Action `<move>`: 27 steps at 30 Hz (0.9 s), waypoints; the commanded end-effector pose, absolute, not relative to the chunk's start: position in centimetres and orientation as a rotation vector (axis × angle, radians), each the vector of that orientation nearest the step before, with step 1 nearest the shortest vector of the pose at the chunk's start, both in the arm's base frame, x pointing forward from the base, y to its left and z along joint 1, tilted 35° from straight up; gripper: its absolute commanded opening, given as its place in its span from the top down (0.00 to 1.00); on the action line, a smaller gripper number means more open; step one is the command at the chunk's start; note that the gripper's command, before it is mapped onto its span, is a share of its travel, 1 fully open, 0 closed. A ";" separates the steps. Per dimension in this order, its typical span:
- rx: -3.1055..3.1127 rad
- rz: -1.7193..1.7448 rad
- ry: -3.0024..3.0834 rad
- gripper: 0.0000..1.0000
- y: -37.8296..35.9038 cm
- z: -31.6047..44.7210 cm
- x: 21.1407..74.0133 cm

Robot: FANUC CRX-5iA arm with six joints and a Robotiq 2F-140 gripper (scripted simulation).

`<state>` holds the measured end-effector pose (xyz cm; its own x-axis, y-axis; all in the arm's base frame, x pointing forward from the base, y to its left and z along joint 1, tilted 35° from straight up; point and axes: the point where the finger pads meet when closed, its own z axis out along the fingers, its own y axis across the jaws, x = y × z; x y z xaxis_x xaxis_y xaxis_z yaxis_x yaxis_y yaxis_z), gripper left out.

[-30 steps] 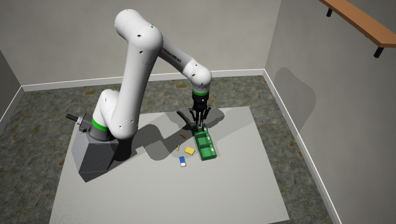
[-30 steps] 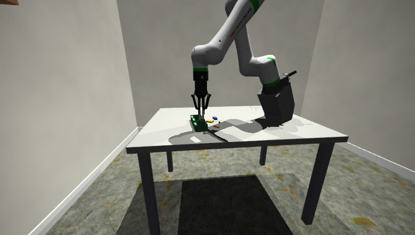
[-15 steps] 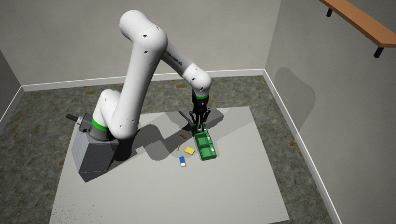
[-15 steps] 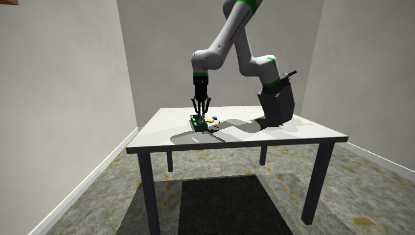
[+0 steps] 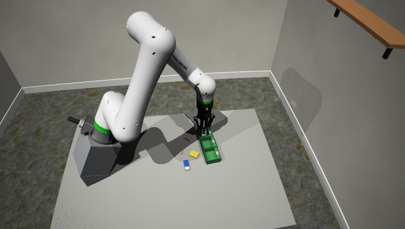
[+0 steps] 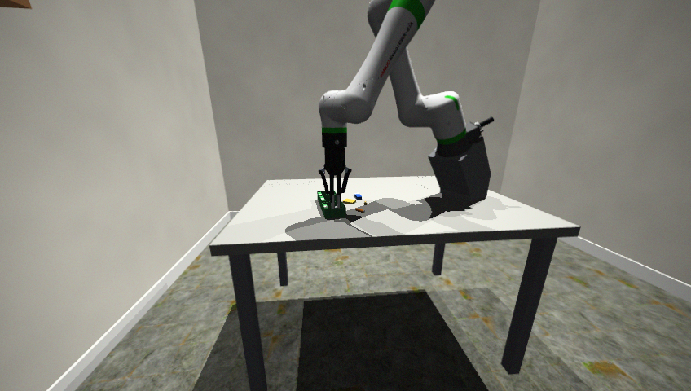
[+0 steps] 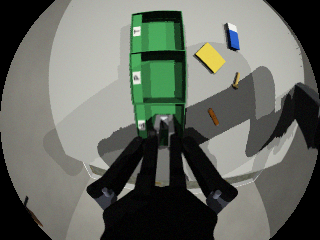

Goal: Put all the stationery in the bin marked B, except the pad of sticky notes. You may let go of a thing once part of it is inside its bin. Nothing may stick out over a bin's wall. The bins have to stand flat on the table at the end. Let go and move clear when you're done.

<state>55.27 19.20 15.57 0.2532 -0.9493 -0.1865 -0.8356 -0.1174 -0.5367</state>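
Three green bins point(image 5: 209, 147) stand in a row on the table, each with a small white label that I cannot read. My gripper point(image 5: 204, 132) hangs straight down over the end bin nearest the arm, with its fingertips at about rim height. In the wrist view the gripper point(image 7: 162, 128) is shut on a small grey-white object point(image 7: 163, 123) over that end of the green bins point(image 7: 159, 74). A yellow pad of sticky notes point(image 5: 194, 153), a blue and white eraser point(image 5: 186, 164), a brown stick point(image 5: 186, 138) and a small tan piece point(image 5: 181, 151) lie on the table left of the bins.
The arm's grey base block point(image 5: 96, 156) stands at the table's left side. The loose items also show in the wrist view: the yellow pad point(image 7: 211, 58), the eraser point(image 7: 232, 35), the brown stick point(image 7: 212, 116) and the tan piece point(image 7: 236, 80).
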 end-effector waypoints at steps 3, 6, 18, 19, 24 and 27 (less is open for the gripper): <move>-1.986 -0.273 1.616 0.94 19.2 15.5 55.3; -1.986 -0.273 1.616 0.94 19.2 15.5 55.3; -1.986 -0.273 1.616 0.82 19.2 15.5 55.3; -1.986 -0.273 1.616 0.82 19.2 15.5 55.3; -1.986 -0.273 1.616 0.82 19.2 15.5 55.3; -1.986 -0.273 1.616 0.82 19.2 15.5 55.3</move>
<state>55.30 19.22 15.51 0.2532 -0.9493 -0.1865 -0.8356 -0.1174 -0.5367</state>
